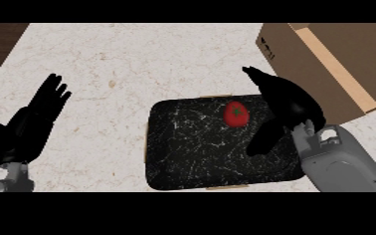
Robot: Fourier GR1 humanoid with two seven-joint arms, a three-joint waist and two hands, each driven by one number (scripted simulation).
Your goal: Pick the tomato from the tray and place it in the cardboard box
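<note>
Left hand (33,119) rests at the left edge, fingers straight, holding nothing, out of the way. Small red round tomato (236,113) sits on the black speckled rectangular tray (191,149), upper right part. Right hand (286,104) hovers just beside it, fingers released, likely pre-grasp. Brown cardboard box (330,59) waits far right.

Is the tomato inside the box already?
No, the tomato lies on the black tray, beside the right hand, and the box stands apart.
</note>
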